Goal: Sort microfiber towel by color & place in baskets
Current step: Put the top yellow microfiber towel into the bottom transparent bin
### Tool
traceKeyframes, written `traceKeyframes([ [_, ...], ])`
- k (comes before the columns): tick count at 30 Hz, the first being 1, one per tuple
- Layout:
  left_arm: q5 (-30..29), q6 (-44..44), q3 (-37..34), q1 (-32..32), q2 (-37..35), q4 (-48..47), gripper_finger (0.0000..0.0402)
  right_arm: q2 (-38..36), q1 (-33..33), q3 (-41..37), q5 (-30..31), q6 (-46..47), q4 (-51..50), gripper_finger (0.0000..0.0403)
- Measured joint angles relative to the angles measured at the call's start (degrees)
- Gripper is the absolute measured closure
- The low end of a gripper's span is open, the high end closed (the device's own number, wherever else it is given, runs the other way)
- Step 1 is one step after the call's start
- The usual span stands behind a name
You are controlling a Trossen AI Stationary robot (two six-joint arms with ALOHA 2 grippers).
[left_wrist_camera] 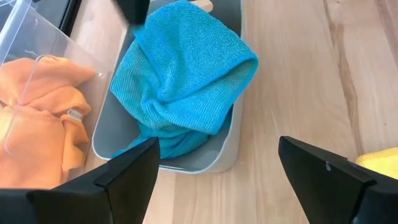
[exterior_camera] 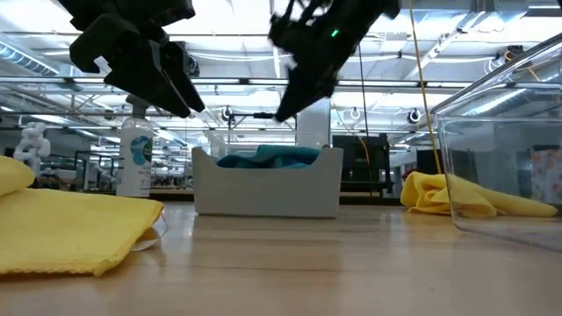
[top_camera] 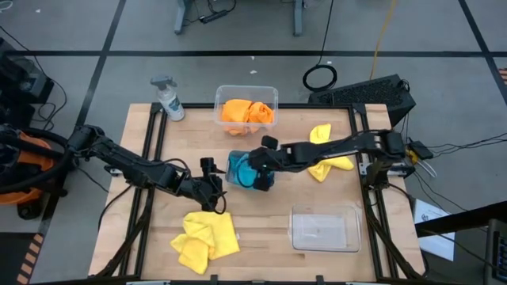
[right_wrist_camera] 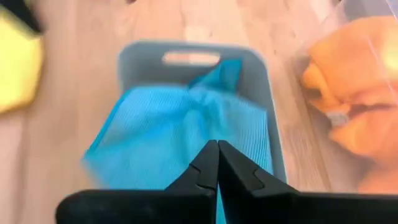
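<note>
Turquoise towels (top_camera: 242, 170) lie rumpled in the small greyish basket (exterior_camera: 263, 189) at the table's middle. Orange towels (top_camera: 247, 111) lie in the clear basket (top_camera: 222, 95) at the far edge. One yellow towel (top_camera: 206, 237) lies on the table near the front left. Another yellow towel (top_camera: 329, 154) lies at the right, partly under my right arm. My right gripper (right_wrist_camera: 217, 155) is shut and empty just above the turquoise towels (right_wrist_camera: 161, 130). My left gripper (left_wrist_camera: 217, 180) is open and empty, left of the small basket (left_wrist_camera: 227, 155) and above the table.
An empty clear basket (top_camera: 325, 229) stands at the front right. A spray bottle (top_camera: 169, 99) stands at the far left, beside the orange basket. Black frame rails (top_camera: 150, 158) run along both sides of the table. Bare wood lies between the small basket and the front edge.
</note>
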Motion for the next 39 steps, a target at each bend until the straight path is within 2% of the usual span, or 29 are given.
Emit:
traceKeyframes([
  [5,0.0,-0.2,0.0,-0.7,0.0,0.0,0.0068,-4.9,2.0,0.0,2.0,3.4,-15.9,0.0403],
  [10,0.0,-0.5,0.0,-1.1,0.0,0.2,0.0068,-6.4,4.3,-1.4,10.0,15.4,-36.5,0.0403],
  [14,0.0,-1.2,0.0,-1.1,0.0,1.6,0.0068,-7.0,5.1,-6.9,18.1,25.6,-42.4,0.0402],
  [17,0.1,-1.3,0.0,-1.1,0.0,3.0,0.0068,-8.5,4.8,-12.7,18.0,31.0,-41.8,0.0384],
  [20,1.1,-0.5,0.0,-1.1,0.0,4.8,0.0068,-10.9,3.9,-18.6,17.0,31.9,-37.4,0.0348],
  [23,1.4,0.4,0.0,-1.1,0.0,6.6,0.0068,-13.9,1.8,-24.2,14.6,32.4,-32.1,0.03],
  [27,2.6,0.4,0.0,-1.1,0.0,6.6,0.0068,-17.1,-0.9,-29.0,13.2,38.2,-28.8,0.0226],
  [30,2.9,0.5,0.0,-1.1,0.0,7.0,0.0068,-17.9,-2.2,-31.5,13.7,42.7,-27.1,0.0168],
  [33,3.0,0.5,0.0,-1.1,0.0,7.5,0.0068,-17.9,-3.4,-34.3,15.9,42.9,-23.6,0.012],
  [36,3.2,0.5,0.0,-1.1,0.0,7.5,0.0068,-17.9,-4.6,-37.2,16.6,42.2,-17.9,0.0093],
  [39,3.2,0.5,0.0,-1.1,0.0,7.5,0.0068,-17.9,-5.6,-39.0,16.4,42.8,-16.0,0.01],
])
